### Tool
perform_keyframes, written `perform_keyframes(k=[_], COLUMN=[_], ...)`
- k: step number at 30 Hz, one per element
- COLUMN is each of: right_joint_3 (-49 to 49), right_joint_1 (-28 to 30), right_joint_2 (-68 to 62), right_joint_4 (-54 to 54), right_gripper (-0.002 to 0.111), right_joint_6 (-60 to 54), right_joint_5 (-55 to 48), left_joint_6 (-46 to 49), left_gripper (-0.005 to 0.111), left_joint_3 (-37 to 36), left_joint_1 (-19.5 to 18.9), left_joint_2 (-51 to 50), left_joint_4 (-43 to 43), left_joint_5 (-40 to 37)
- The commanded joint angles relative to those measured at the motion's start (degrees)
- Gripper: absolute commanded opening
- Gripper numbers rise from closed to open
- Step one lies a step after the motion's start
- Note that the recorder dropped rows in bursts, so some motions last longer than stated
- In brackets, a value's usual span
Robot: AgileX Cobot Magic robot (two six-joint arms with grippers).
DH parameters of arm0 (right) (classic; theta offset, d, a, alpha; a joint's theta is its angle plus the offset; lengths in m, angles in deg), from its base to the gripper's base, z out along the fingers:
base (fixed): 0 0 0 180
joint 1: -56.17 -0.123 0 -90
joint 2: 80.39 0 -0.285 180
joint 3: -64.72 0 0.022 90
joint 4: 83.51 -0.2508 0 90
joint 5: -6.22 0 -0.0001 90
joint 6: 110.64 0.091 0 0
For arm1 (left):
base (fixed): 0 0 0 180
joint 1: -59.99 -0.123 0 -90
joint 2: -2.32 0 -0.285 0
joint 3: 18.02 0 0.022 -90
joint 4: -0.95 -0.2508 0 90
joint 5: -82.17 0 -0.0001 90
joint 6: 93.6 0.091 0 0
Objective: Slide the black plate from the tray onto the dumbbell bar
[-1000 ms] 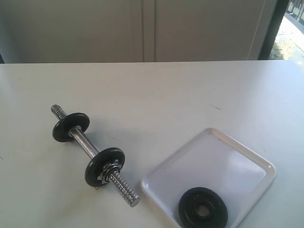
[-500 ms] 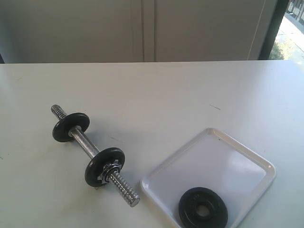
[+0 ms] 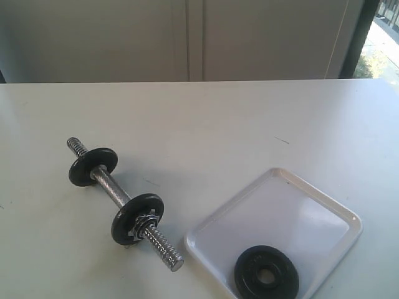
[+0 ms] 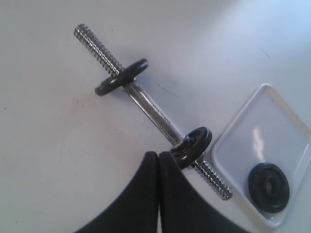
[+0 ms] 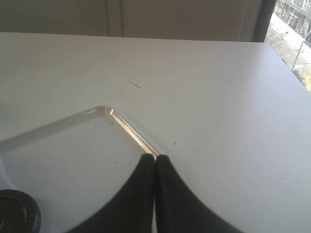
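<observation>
left gripper (image 4: 158,154), lower centre of the frame: two smooth matte-black fingers (image 4: 143,196), broad at the bottom edge, curving inward and tapering to blunt rounded tips, parted only by a thin pale seam. right gripper (image 5: 155,157), lower centre: same black, same curved taper, faint sheen.

I take the tray (image 3: 324,215) as my reference. Beyond the tray, toward the wall, the table (image 3: 206,118) offers open room for approach from any side. Inside the tray, the black plate (image 3: 267,272) lies flat by the nearest corner. The remaining tray floor is free, and I see open access to the plate from above. The tray's low rim encloses the plate on all sides. Left of the tray in the exterior view, the dumbbell bar (image 3: 115,190) lies diagonally. Its threaded end (image 3: 163,249) points toward the tray and stops just beside the tray's corner, not touching. Farther from the tray, a black disc (image 3: 134,215) and collar nut (image 3: 147,223) obstruct the bar.
</observation>
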Motion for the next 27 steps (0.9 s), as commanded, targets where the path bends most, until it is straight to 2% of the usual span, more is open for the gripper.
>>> perform_keyframes(k=[1,8,16,20,23,27], right_joint_3=[0.1,0.1,0.1,0.1,0.1,0.1], right_joint_1=[0.1,0.1,0.1,0.1,0.1,0.1], right_joint_2=[0.4,0.4,0.4,0.4,0.4,0.4], right_joint_4=[0.2,0.2,0.2,0.2,0.2,0.2], right_gripper=[0.000,0.000,0.000,0.000,0.000,0.000], right_joint_6=[-0.2,-0.2,-0.2,-0.2,-0.2,-0.2], right_joint_5=[0.3,0.3,0.3,0.3,0.3,0.3], left_joint_6=[0.6,-8.8,-20.2,-27.1,-27.9,-32.1], left_gripper=[0.000,0.000,0.000,0.000,0.000,0.000], left_joint_3=[-0.5,-0.5,-0.3,2.7,7.5,13.3], left_joint_1=[4.8,17.5,36.6,44.3,48.0,48.7], left_joint_2=[-2.4,-8.7,-23.2,-32.0,-37.6,-41.3], left_joint_4=[1.8,-5.4,-15.9,-21.5,-27.7,-37.3], left_joint_5=[0.0,8.4,16.2,20.0,18.6,16.2])
